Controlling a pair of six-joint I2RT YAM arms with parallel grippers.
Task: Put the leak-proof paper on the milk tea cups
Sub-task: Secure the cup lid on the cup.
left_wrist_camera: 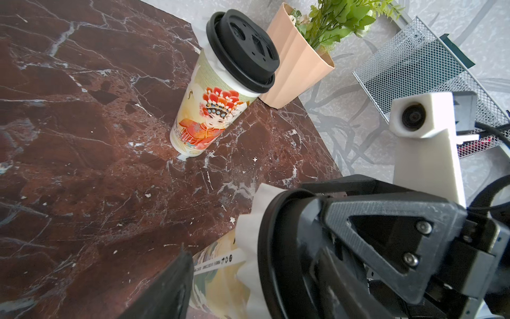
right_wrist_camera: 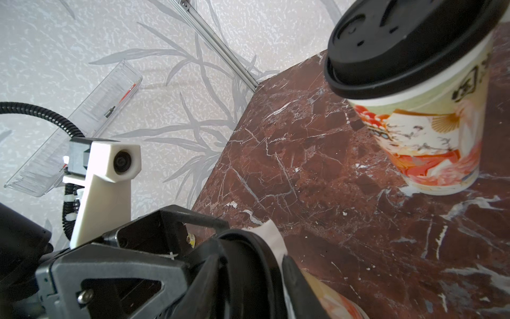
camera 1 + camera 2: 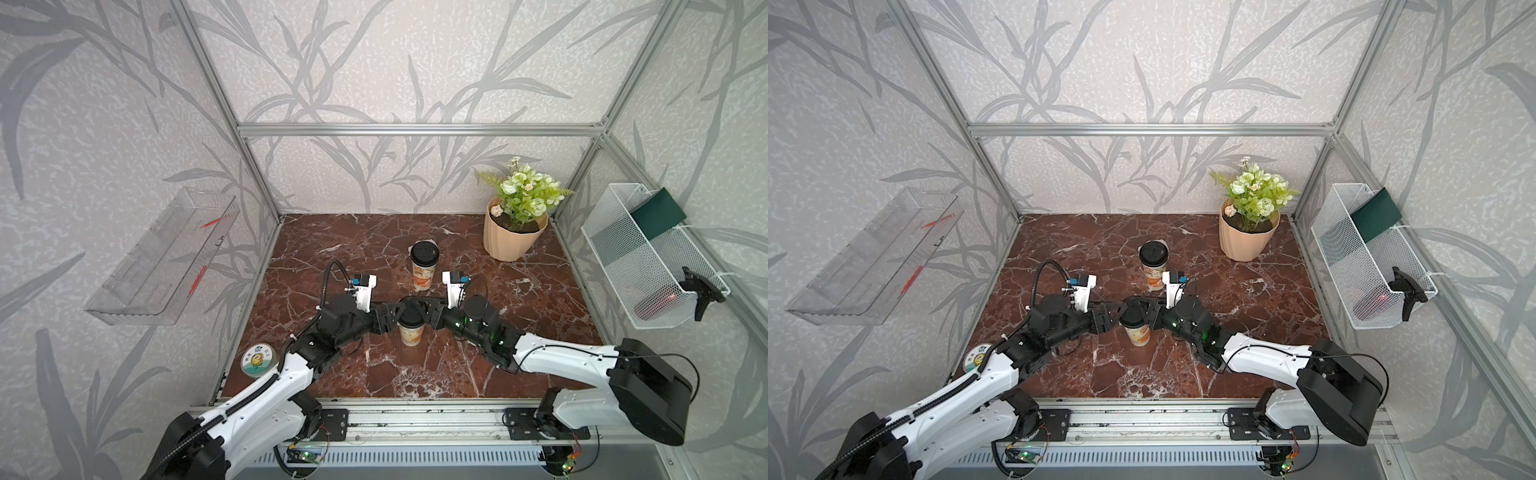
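Top views: left pincer (image 3: 395, 320), right pincer (image 3: 430, 318) half-hide near cup (image 3: 411, 335); whether clamped, unclear.

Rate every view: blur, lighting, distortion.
In both top views light is soft and even, and the aluminium frame posts splay outward; in the left wrist view the far printed paper cup with a black lid is sharp, the near cup's black plastic lid soft; the right wrist view crops that far cup, slightly blurred.
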